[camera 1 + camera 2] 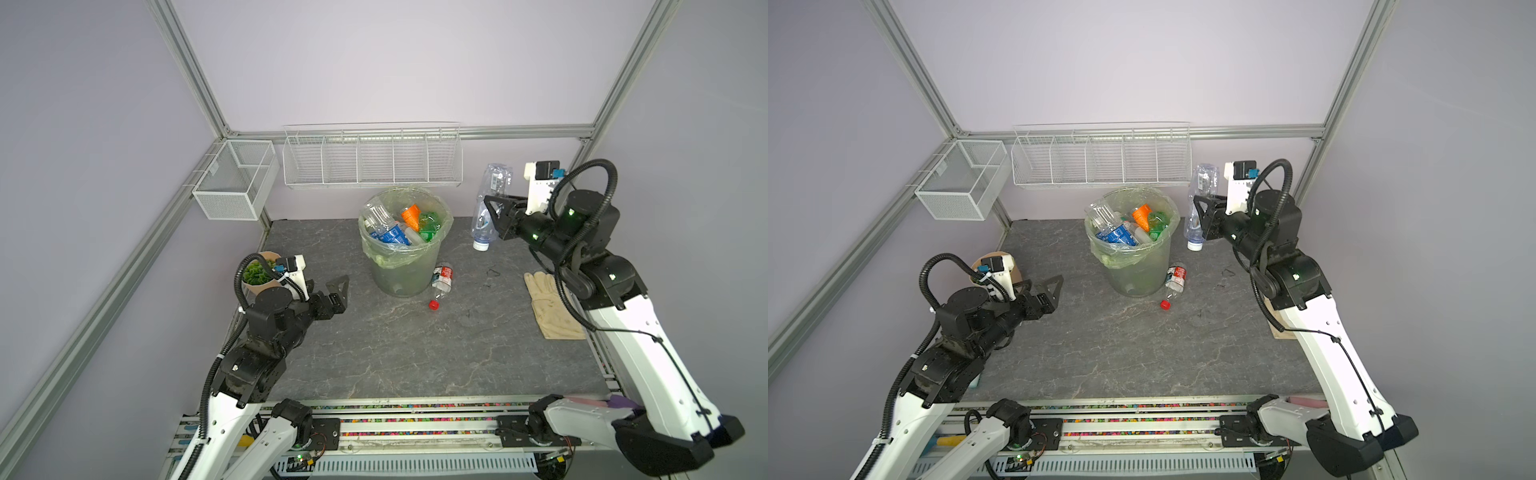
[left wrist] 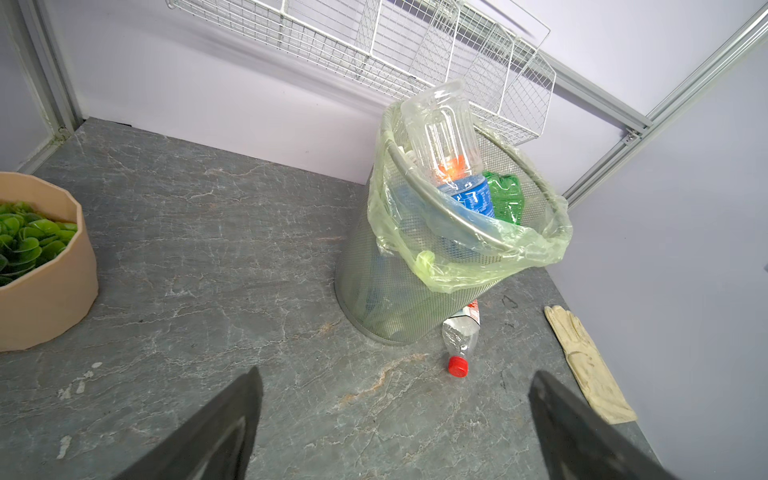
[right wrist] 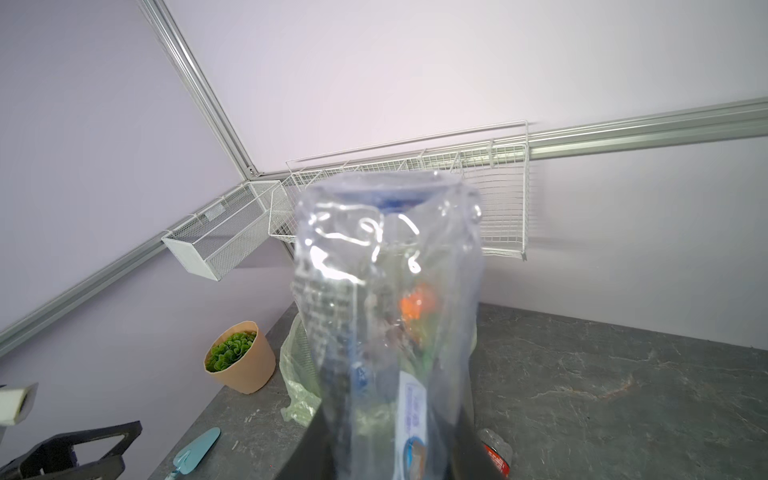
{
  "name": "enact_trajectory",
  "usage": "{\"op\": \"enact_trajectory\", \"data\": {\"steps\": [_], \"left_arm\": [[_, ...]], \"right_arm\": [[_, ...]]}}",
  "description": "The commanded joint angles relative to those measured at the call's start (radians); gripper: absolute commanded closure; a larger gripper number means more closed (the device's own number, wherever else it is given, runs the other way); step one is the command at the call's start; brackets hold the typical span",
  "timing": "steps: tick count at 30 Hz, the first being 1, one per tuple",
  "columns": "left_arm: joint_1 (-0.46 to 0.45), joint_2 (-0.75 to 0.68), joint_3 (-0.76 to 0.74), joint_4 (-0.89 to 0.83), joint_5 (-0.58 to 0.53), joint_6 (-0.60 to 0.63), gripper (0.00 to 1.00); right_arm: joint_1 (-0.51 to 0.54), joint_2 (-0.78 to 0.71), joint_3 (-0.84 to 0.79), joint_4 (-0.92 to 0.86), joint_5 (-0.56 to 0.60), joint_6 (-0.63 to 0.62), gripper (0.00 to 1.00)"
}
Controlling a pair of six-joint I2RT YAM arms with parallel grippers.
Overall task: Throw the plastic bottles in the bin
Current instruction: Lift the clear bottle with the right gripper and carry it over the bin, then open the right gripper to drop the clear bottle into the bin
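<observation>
One clear bottle is clamped at its pinched waist by the right gripper. It hangs white cap down, to the right of the bin and not over its mouth. Both top views show the near finger and part of the far one behind it. In the right wrist view the bottle fills the middle as a blur and covers the bin, apart from a fold of its pale green bag.

The bottles inside the bin are too piled up to count. An orange bottle, a green bottle, a blue-labelled bottle and a ribbed bottle poking above the rim can be made out.

A red-labelled bottle lies on the tabletop at the bin's foot, on its near right side. Its red cap points away from the bin. The right wrist view cuts this bottle off at the frame edge.

The left gripper hovers left of the bin, fingers spread wide with nothing between them.

Only the left wrist view shows the bin's wall as fine metal mesh, which from above looks like cloudy plastic. A cream glove lies well right of the bin. In a top view the right arm hides all but a corner of the glove. The tan plant pot stands left of the bin. A small teal tool of unclear kind shows plainly only in the right wrist view.
</observation>
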Motion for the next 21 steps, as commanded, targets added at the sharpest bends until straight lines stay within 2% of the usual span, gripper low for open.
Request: {"op": "enact_trajectory", "data": {"steps": [1, 6, 10, 12, 13, 14, 16, 18, 21], "left_arm": [[-0.002, -0.016, 0.035, -0.008, -0.017, -0.004, 0.01], [-0.004, -0.027, 0.051, -0.031, -0.027, 0.001, 0.01], [-0.003, -0.029, 0.060, -0.044, -0.033, 0.005, 0.01], [-0.003, -0.031, 0.058, -0.047, -0.036, 0.004, 0.01], [-0.003, -0.031, 0.059, -0.049, -0.036, 0.004, 0.01], [-0.003, -0.032, 0.061, -0.052, -0.036, 0.004, 0.01], [-0.004, -0.035, 0.066, -0.065, -0.039, 0.010, 0.01], [-0.003, -0.043, 0.069, -0.077, -0.049, 0.016, 0.01], [-0.002, -0.049, 0.066, -0.081, -0.054, 0.021, 0.01]], "right_arm": [[0.017, 0.111, 0.102, 0.004, -0.018, -0.016, 0.71], [0.046, 0.323, 0.319, -0.031, -0.034, -0.014, 0.71], [0.061, 0.563, 0.586, -0.142, -0.061, -0.013, 0.71], [0.071, 0.687, 0.729, -0.213, -0.096, -0.026, 0.67], [0.077, 0.759, 0.832, -0.282, -0.101, -0.043, 0.60], [0.079, 0.816, 0.925, -0.350, -0.097, -0.055, 0.48], [0.079, 0.892, 1.074, -0.476, -0.071, -0.069, 0.09], [0.083, 0.845, 1.012, -0.476, -0.015, -0.074, 0.12], [0.088, 0.661, 0.702, -0.281, 0.039, -0.090, 0.12]]}}
